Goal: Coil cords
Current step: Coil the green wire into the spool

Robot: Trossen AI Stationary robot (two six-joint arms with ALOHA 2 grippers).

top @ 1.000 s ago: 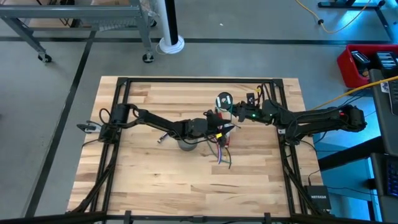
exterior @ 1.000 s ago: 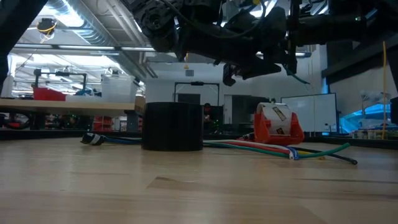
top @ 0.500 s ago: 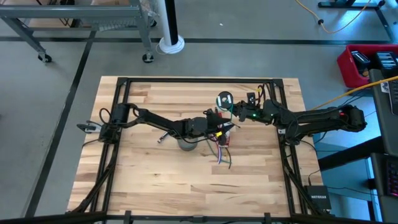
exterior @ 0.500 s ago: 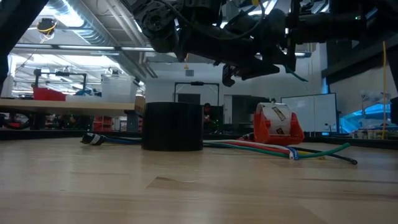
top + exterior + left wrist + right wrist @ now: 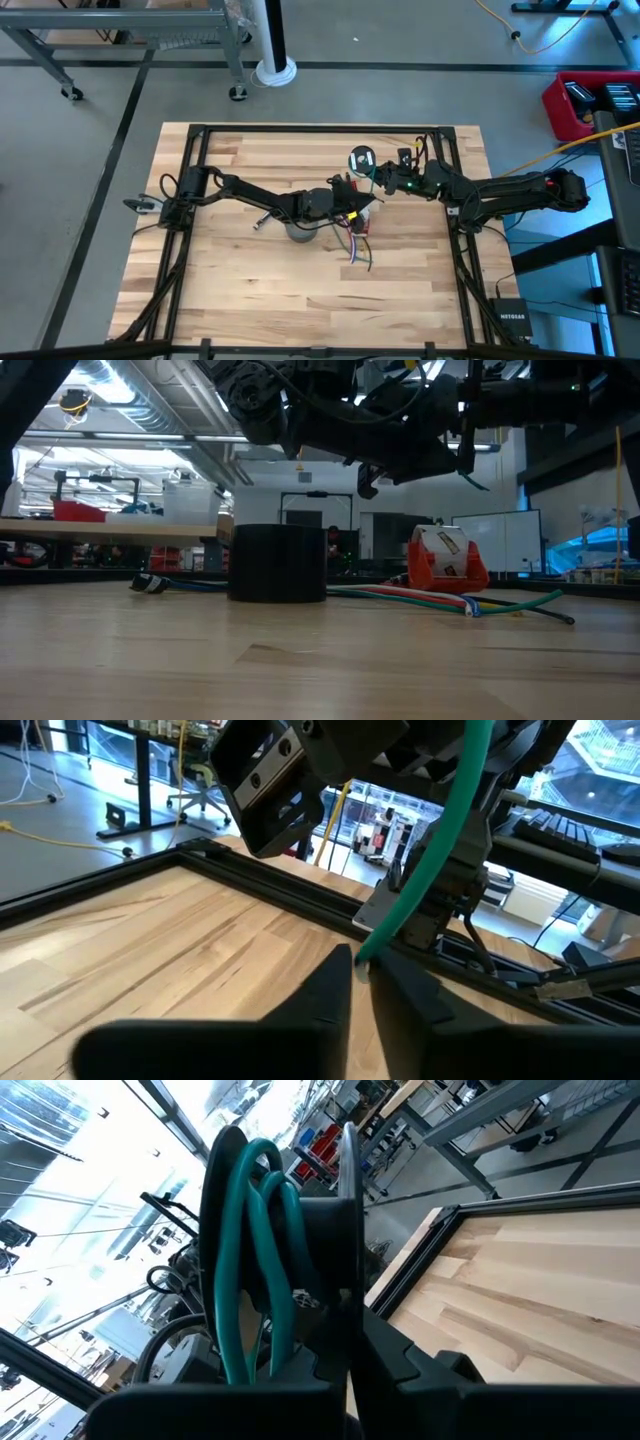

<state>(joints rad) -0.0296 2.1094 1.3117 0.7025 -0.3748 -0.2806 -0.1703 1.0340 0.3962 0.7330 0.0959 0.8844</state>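
Left wrist view is showing the left gripper pinching the loose tail of the green cord, fingers nearly together on it. That tail is running up and away from its tips to the right gripper, which is clamping shut on the rim of the black spool holding the cord's coiled loops, both hovering above the table.
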